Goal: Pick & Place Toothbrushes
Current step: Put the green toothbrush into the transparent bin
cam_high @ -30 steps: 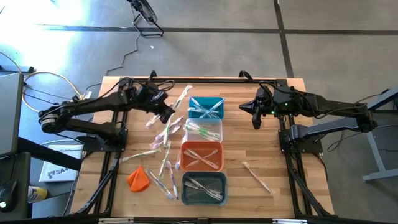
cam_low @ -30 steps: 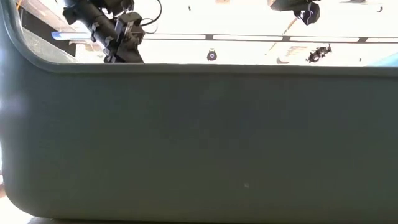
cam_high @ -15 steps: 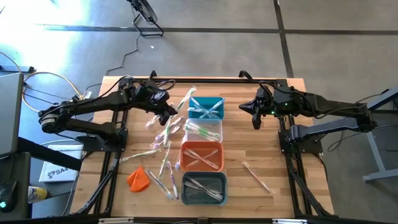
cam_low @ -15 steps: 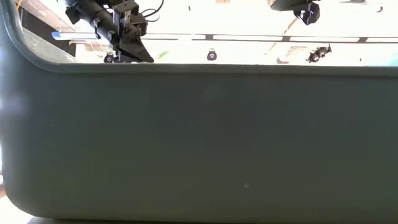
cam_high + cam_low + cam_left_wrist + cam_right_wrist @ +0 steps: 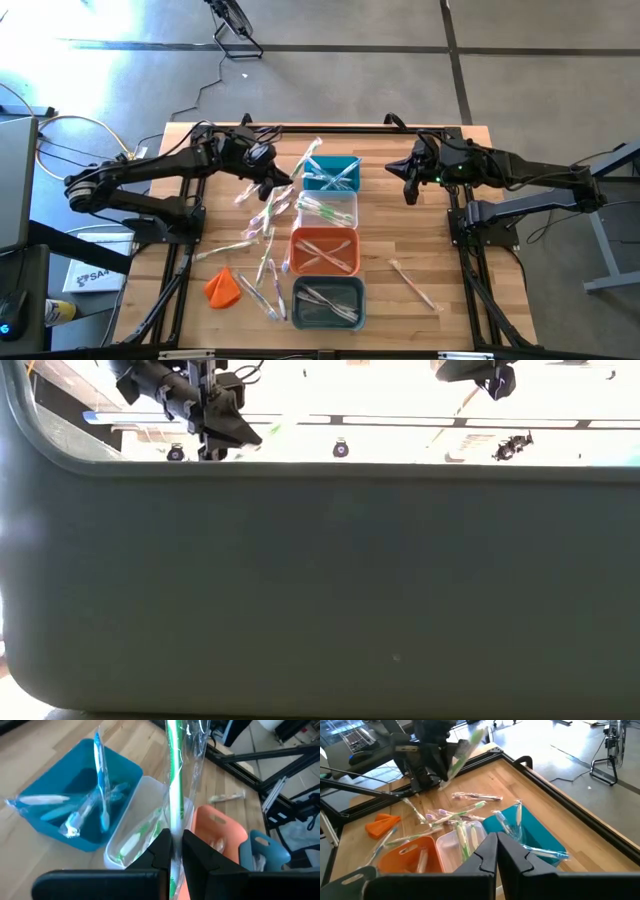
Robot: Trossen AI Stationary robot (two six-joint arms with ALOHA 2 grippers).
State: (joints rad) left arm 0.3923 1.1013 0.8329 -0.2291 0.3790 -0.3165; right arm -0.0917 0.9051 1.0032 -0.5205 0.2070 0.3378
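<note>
My left gripper is shut on a green toothbrush in a clear wrapper, held in the air just left of the teal bin and clear bin. The left wrist view shows the toothbrush running out past the fingers above those bins. Several more toothbrushes lie loose on the wood left of the bins, and others lie inside the bins. My right gripper hangs shut and holds nothing, right of the teal bin. My left gripper pinches the wrapped green toothbrush between its two fingers near one end of the stick. The fingers come slanting down from the table's left. The long part juts out past the fingertips, tilted up toward the far right, lifted clear of the table and bins.
The orange bin and grey bin continue the row toward the near edge. An orange lump lies near left. One toothbrush lies alone right of the bins. The grey bin's wall blocks most of the low view.
My left gripper has turned at the wrist and edged toward the bins, still shut on the green toothbrush. The toothbrush's free end has swung toward the right, over the teal bin's left corner.
</note>
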